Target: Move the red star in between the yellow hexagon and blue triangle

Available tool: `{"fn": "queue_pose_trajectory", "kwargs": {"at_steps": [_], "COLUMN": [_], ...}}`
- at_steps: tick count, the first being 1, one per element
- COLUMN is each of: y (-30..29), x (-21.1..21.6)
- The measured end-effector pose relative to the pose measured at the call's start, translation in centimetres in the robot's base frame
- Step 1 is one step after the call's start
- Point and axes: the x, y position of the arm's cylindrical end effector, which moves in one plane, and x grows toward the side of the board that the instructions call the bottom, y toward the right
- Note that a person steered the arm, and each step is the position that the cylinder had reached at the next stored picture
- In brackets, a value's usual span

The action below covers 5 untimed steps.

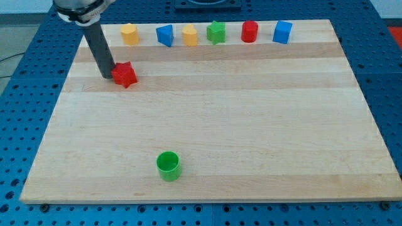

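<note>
Presently my tip (107, 76) touches the red star (125, 75) from its nine o'clock, the star lying short of the gap between yellow hexagon (129, 34) and blue triangle (165, 35), at one o'clock; placement outstanding.

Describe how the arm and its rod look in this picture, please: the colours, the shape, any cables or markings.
Only the arm's lowest part shows, at the view's top left: a rounded dark housing with a grey sheen. From it runs a straight, plain, black, cylindrical rod. My tip is blunt, just left of the red star. No cables or markings are visible on it.
</note>
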Motion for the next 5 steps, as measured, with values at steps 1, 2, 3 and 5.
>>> {"fn": "queue_pose_trajectory", "kwargs": {"at_steps": [1,2,3,5], "y": [0.1,0.3,2.6,5.0], "x": [3.6,5.6,3.4,-0.8]}}
